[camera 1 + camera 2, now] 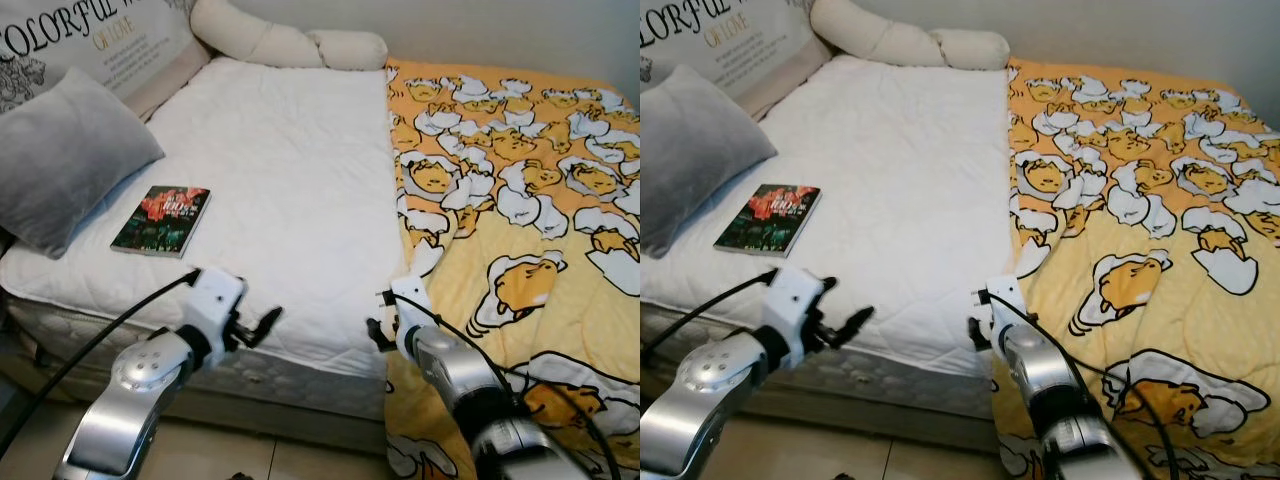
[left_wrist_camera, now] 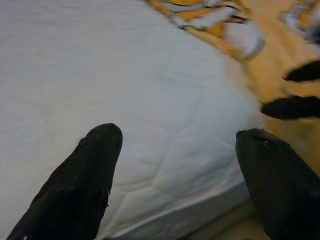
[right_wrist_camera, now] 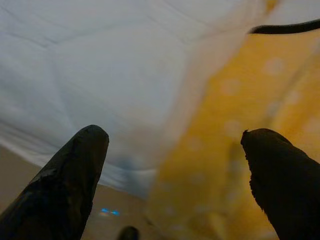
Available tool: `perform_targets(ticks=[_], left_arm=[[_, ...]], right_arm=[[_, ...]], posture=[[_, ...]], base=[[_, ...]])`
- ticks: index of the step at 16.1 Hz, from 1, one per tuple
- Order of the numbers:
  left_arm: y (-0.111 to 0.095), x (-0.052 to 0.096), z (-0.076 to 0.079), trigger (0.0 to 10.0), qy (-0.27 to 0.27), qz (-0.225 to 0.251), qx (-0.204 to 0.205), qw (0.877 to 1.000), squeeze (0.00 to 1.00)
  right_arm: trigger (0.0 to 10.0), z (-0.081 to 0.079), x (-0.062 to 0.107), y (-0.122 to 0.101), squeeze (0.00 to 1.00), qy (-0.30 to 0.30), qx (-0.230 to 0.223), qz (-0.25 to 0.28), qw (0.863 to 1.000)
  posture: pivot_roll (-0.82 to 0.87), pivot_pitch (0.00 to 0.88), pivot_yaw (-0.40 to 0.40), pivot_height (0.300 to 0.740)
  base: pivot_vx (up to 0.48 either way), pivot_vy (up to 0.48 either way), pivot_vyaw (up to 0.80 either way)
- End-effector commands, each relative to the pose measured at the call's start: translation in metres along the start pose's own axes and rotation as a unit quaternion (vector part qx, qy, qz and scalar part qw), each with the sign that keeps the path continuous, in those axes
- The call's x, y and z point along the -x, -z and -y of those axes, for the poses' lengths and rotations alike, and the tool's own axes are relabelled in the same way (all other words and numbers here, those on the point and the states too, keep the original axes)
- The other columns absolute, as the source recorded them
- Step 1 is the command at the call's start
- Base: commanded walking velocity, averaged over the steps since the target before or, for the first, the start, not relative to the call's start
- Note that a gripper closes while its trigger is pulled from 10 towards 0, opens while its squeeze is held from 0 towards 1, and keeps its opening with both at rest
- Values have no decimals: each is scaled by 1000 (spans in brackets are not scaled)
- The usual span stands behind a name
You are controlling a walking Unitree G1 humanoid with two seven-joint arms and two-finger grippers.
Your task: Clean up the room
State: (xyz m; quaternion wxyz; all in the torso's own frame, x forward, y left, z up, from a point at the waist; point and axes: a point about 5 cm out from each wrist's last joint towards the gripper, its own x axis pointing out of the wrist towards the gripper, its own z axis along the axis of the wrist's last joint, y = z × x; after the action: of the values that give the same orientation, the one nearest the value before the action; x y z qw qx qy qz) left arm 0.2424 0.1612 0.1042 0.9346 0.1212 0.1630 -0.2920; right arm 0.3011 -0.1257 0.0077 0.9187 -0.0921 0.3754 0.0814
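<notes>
From the left eye view, a bed with a white quilted mattress cover [image 1: 290, 190] was observed, its right half covered by a yellow blanket printed with egg-yolk cartoon figures [image 1: 510, 220] whose edge lay folded back in a line down the middle. A dark-covered paperback book [image 1: 161, 220] was seen lying flat on the white cover near the front left corner, just beside a grey velvet cushion [image 1: 65, 160]; a cream bolster pillow [image 1: 290, 42] and a printed white cushion with lettering [image 1: 95, 45] were noted at the head. The left gripper [image 1: 262, 326] was held above the mattress front edge, well apart from the book, while the right gripper [image 1: 383, 318] was positioned at the blanket's folded edge near the foot. The right eye view confirmed the same layout, with the right gripper just beside the blanket edge and not touching it. In the left wrist view, the two black fingers [image 2: 80, 185] were recorded as spread wide with nothing between them, over white quilting. In the right wrist view, the fingers [image 3: 65, 180] were likewise spread and empty, straddling the boundary of white cover and yellow fabric; the view was blurred. It was judged that a closure here could pinch the mattress cover together with the blanket and drag both. It was further judged that any pull of the blanket leftward could bury or push the book off the bed.
</notes>
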Motion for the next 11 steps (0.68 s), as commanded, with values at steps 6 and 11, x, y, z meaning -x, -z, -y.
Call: perform_targets(ticks=[6,11], left_arm=[[5,3,12,10000,83,-33,-14,996,0],[9,7,13,10000,142,-60,-21,988,0]], right_arm=[[2706,5,-8,9,0,35,40,-49,997],[0,11,-9,18,0,55,32,-66,996]], posture=[[54,0,-57,740],[52,0,-59,740]], base=[[0,0,0],[0,0,0]])
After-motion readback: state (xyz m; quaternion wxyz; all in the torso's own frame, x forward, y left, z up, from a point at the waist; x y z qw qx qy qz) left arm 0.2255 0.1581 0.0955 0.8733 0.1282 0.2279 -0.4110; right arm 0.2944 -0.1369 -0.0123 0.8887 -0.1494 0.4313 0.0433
